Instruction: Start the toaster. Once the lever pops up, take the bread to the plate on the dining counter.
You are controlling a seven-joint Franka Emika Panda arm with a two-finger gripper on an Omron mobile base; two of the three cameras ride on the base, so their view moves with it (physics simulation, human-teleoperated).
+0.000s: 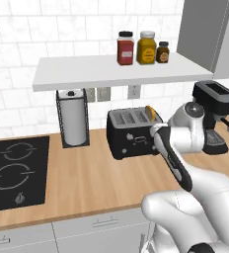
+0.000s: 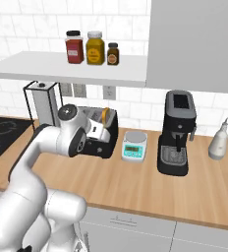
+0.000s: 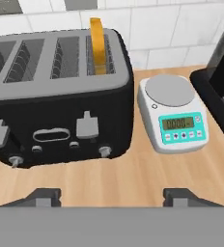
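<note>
The black toaster [image 3: 61,96] stands on the wood counter against the tiled wall, also seen at the toaster [image 1: 129,136] and partly behind my arm at the toaster [image 2: 107,140]. The bread [image 3: 97,46] stands upright in the rightmost slot, its golden top well above the rim; it shows too as the bread [image 1: 150,112] and the bread [image 2: 104,114]. Two grey levers sit on the front panel, the right lever [image 3: 87,126] below the bread's slot. My gripper [image 3: 113,198] hovers in front of the toaster's right half, open, nothing between its fingers. The plate and dining counter are out of view.
A small white kitchen scale [image 3: 174,113] sits just right of the toaster. A tall black coffee machine [image 2: 177,133] stands further right. A paper towel holder [image 1: 73,118] and a black stovetop [image 1: 15,170] lie left. A shelf [image 1: 121,69] with jars hangs overhead.
</note>
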